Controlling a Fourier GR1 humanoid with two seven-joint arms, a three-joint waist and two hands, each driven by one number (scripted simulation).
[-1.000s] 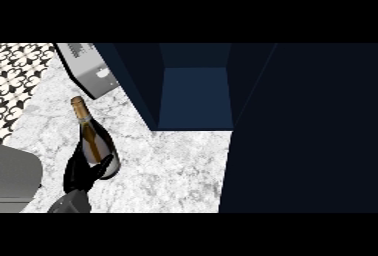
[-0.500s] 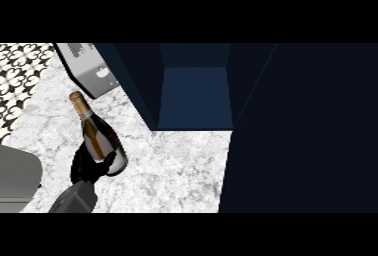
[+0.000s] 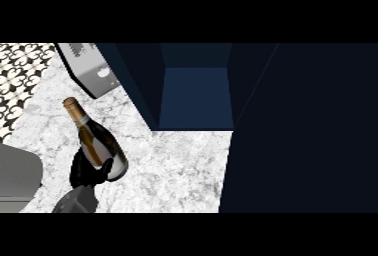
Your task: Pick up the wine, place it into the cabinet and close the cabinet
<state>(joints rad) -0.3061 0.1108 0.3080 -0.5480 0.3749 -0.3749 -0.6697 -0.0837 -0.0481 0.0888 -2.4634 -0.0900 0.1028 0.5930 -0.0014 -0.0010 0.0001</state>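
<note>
Wine bottle (image 3: 94,137) is the item in hand; notes follow, big things first.

- Cabinet (image 3: 196,95): dark blue, open, its bay facing the view at top centre. The broad dark panel on the right (image 3: 303,125) looks like its door, swung out. I cannot make out a hinge.
- Surface (image 3: 173,170): white-grey marble, running from the cabinet's foot down to the lower edge.
- Patterned black-and-white tiling (image 3: 18,70): far left, beyond the surface.
- Grey rounded block (image 3: 15,175): lower left edge, cannot identify it.
- Silver box-shaped appliance (image 3: 88,75): upper left, just beside the cabinet's left wall.
- Wine bottle: left of the cabinet, well short of the bay. It is tilted, with the gold-foil neck pointing up-left and the base low. Whether it has cleared the surface I cannot tell.
- Left hand (image 3: 85,172): black, on a grey forearm (image 3: 74,202) coming up from the lower left. The fingers are clamped round the bottle's lower body.
- Right hand: not in view.

Handling, my judgement: glass, so rigid, smooth and breakable. It is probably weighty, with most of the mass low in the body. Hold at the wide lower body, not the thin neck. Keep it from swinging into the cabinet wall on the way in.
</note>
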